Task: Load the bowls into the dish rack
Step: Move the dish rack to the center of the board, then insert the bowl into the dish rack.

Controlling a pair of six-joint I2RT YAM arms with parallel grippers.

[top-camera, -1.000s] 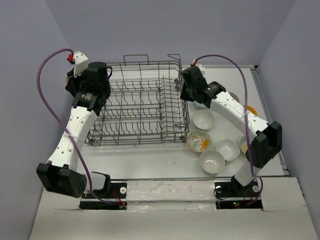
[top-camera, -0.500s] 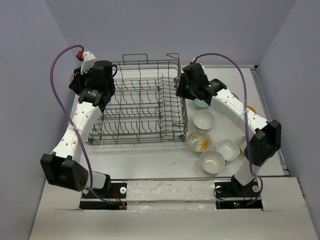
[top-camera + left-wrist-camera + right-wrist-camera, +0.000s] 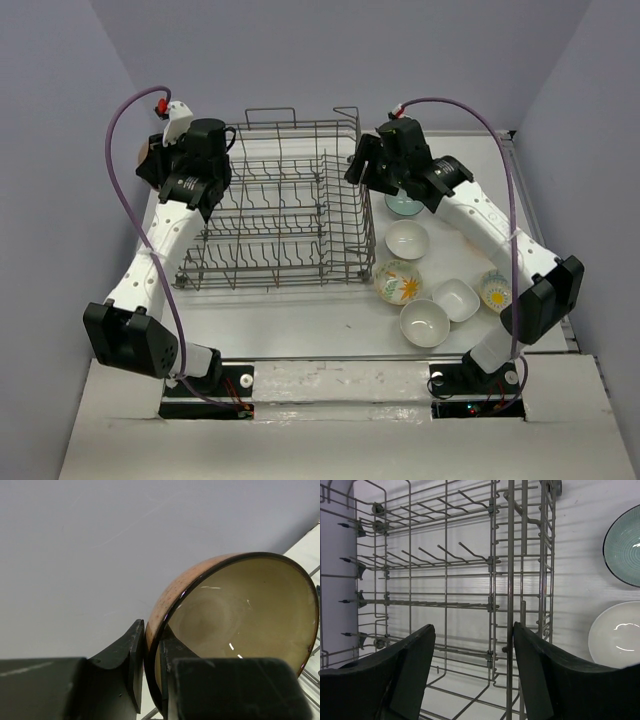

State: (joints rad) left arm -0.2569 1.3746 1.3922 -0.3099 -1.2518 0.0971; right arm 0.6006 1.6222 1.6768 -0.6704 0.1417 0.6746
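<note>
The left fingers are clamped on the rim of a brown bowl, one finger on the speckled outer wall and the other inside against the pale glazed interior. The bowl is held on edge in the air, its opening facing the wrist camera, with the grey wall behind it. From above, the left arm reaches up to the far left corner of the dish rack, its wrist over the rack's left wall.

The right fingers are spread wide apart and hold nothing. They hang over the right side of the rack, and in the wrist view the upright wires of that wall run between them, with rows of tines beyond.

The other bowls sit on the table to the right of the rack: a teal bowl farthest back, partly hidden by the right arm, then a white bowl, a floral bowl, a squarish white bowl, a round white bowl nearest the arm bases, and a yellow patterned bowl at the far right.
</note>
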